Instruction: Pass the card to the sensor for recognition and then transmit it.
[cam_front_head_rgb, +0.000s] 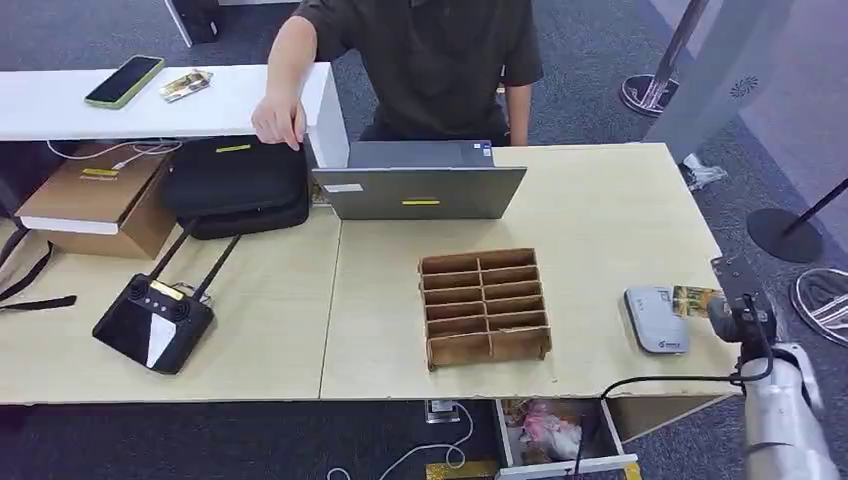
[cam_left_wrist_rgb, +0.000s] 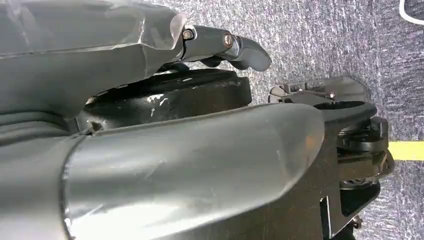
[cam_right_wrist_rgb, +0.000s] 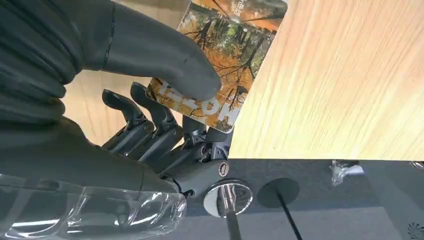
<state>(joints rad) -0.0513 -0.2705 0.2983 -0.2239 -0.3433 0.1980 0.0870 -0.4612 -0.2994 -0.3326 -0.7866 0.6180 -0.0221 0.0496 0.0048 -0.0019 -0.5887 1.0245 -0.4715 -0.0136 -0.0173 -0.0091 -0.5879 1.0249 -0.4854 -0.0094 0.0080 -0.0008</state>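
My right hand is at the table's right edge and pinches a card printed with an orange autumn-tree picture. In the right wrist view the thumb presses the card against the dark fingers underneath. The card's free end reaches the right side of the grey sensor, a flat rounded device lying on the table. My left hand hangs over grey carpet, its fingers fully open, holding nothing.
A wooden slotted card box stands mid-table, left of the sensor. Behind it a laptop, with a person seated there, one hand on the edge of a white shelf. A black remote controller lies front left, a cardboard box at far left.
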